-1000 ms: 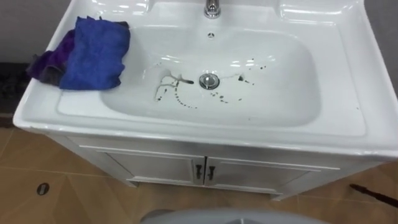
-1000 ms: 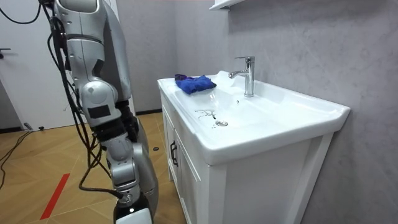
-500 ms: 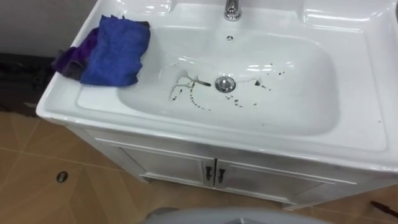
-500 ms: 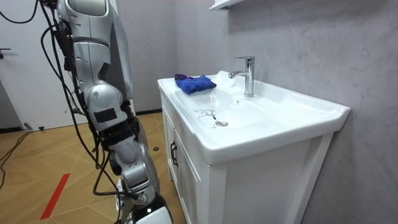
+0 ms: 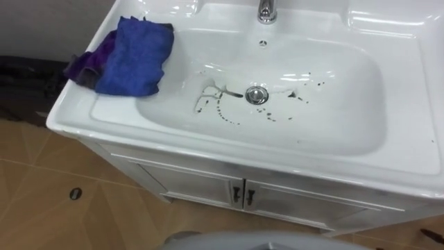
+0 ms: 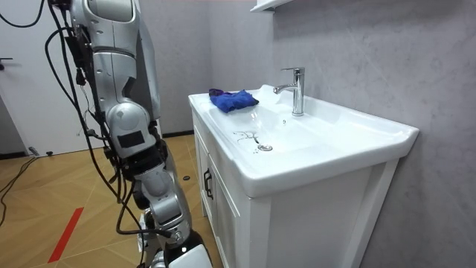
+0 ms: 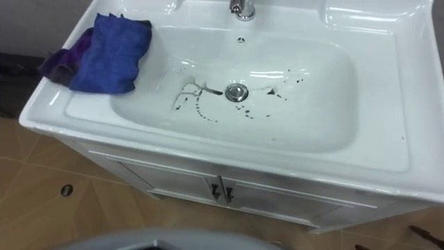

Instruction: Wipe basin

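Observation:
A white basin (image 5: 347, 139) (image 7: 326, 132) (image 6: 297, 149) sits in a white vanity, seen from above. Dark streaks and specks (image 5: 220, 104) (image 7: 198, 101) lie around the metal drain (image 5: 257, 95) (image 7: 236, 92) (image 6: 264, 147). A blue cloth (image 5: 135, 55) (image 7: 107, 52) (image 6: 233, 99), with a purple piece under it, lies folded on the basin's left rim, partly over the bowl's edge. A chrome tap (image 5: 266, 11) (image 7: 242, 8) (image 6: 295, 89) stands at the back. In the room view I stand in front of the vanity, a step back from it.
Under the basin the cabinet has two doors with dark handles (image 5: 243, 196) (image 7: 221, 192). A wooden floor (image 5: 41, 208) runs to the left. A grey wall (image 6: 357, 59) rises behind the basin, with a shelf edge (image 6: 271, 4) high up.
The eye view has shifted, so the basin sits further right and lower in the picture. In the room view my body has moved nearer the vanity. Cloth and stains lie as before.

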Available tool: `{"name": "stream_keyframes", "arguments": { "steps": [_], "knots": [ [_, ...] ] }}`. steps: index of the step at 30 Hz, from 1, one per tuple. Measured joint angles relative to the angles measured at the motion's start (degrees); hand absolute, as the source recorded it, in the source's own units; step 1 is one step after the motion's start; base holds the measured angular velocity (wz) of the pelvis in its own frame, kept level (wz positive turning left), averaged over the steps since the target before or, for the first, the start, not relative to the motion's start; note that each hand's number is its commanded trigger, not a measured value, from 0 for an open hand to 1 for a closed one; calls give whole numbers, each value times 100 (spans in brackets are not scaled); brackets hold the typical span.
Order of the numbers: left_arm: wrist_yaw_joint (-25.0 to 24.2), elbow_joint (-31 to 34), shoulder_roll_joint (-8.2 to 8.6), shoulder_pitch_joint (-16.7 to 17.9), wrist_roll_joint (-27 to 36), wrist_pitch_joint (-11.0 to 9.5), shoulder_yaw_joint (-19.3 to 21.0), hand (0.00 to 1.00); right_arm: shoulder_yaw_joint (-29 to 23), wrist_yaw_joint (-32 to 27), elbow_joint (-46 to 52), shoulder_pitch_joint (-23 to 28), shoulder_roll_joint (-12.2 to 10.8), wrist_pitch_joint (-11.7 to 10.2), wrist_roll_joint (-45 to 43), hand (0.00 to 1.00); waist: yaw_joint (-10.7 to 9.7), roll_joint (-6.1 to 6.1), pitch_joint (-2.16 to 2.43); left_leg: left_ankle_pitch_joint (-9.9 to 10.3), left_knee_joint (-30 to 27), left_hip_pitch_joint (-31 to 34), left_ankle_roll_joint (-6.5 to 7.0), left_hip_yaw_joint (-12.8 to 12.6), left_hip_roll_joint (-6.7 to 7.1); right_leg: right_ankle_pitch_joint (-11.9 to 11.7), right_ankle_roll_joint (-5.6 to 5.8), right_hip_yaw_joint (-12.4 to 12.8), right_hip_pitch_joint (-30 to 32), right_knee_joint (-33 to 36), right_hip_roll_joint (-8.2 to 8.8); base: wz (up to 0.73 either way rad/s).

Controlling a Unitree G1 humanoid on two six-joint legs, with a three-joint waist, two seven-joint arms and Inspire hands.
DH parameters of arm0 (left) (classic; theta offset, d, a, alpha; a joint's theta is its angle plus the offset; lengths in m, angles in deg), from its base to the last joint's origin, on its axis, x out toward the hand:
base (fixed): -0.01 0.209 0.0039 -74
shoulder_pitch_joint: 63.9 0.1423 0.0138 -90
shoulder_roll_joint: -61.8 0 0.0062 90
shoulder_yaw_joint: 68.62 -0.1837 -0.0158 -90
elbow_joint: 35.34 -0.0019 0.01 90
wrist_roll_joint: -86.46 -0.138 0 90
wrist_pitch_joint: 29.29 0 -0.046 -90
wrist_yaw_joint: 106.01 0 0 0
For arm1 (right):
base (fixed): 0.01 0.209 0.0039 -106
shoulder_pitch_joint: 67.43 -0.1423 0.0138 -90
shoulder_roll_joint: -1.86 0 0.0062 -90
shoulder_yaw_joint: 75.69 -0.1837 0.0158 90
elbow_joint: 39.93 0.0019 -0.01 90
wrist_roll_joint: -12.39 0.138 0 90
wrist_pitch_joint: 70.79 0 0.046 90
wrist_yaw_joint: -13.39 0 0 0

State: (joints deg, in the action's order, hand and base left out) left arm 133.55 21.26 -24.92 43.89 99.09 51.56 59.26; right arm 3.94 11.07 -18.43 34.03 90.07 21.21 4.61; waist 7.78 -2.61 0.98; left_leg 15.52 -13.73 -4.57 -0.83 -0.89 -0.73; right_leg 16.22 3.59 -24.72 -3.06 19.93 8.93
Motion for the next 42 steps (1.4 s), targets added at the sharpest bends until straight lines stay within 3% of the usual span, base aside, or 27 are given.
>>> {"name": "stream_keyframes", "arguments": {
  "steps": [3,8,10,17,23,25,29,35,42],
  "knots": [
    [122,361,-3,-88,-43,-45,-31,0,17,10,5,11,0,-15,44,0,-2,-33,-11,0,-8,-18,0,-8,-1,4,4,11,8,33,5,0],
    [282,822,-40,-151,-862,-133,-105,0,99,60,-32,82,92,-92,36,0,-22,-82,-50,1,-8,-61,0,-42,2,5,5,60,6,56,7,-3],
    [363,1031,-145,-199,-1544,-135,-112,0,234,68,-33,118,107,-91,36,0,-23,-102,-45,2,-5,-52,-1,-53,0,11,-1,82,22,53,-2,-4],
    [468,1944,-395,-320,-3073,-186,-100,0,245,169,-103,230,115,-180,52,0,-156,-129,-51,2,-7,-13,0,-174,-5,20,-11,220,134,119,-6,-8],
    [521,2423,-497,-322,-3790,-203,-122,0,242,167,-135,231,117,-248,48,0,-349,-155,-63,2,16,-33,0,-364,-20,14,-10,434,207,69,-46,-16],
    [524,2541,-497,-322,-3945,-204,-262,0,249,167,-136,220,116,-264,47,0,-390,-182,-64,2,18,-39,-1,-382,-31,-8,-10,475,206,62,-72,-13],
    [464,2725,-497,-438,-4202,-210,-606,0,327,183,-287,137,115,-310,-32,0,-466,-201,-122,2,15,-99,-1,-379,-45,-17,-19,569,208,54,-108,-10],
    [124,2857,-495,-450,-4701,-187,-962,0,551,344,-283,151,97,-309,-203,0,-521,-223,-102,2,18,-119,-1,-392,-42,-27,-28,693,203,73,-121,-9],
    [-322,2883,-492,-411,-4690,-120,-1516,0,721,504,-300,140,79,-307,-156,0,-643,-195,-105,2,53,-222,-1,-527,-56,-29,-31,816,190,50,-154,-8]
  ]
}}
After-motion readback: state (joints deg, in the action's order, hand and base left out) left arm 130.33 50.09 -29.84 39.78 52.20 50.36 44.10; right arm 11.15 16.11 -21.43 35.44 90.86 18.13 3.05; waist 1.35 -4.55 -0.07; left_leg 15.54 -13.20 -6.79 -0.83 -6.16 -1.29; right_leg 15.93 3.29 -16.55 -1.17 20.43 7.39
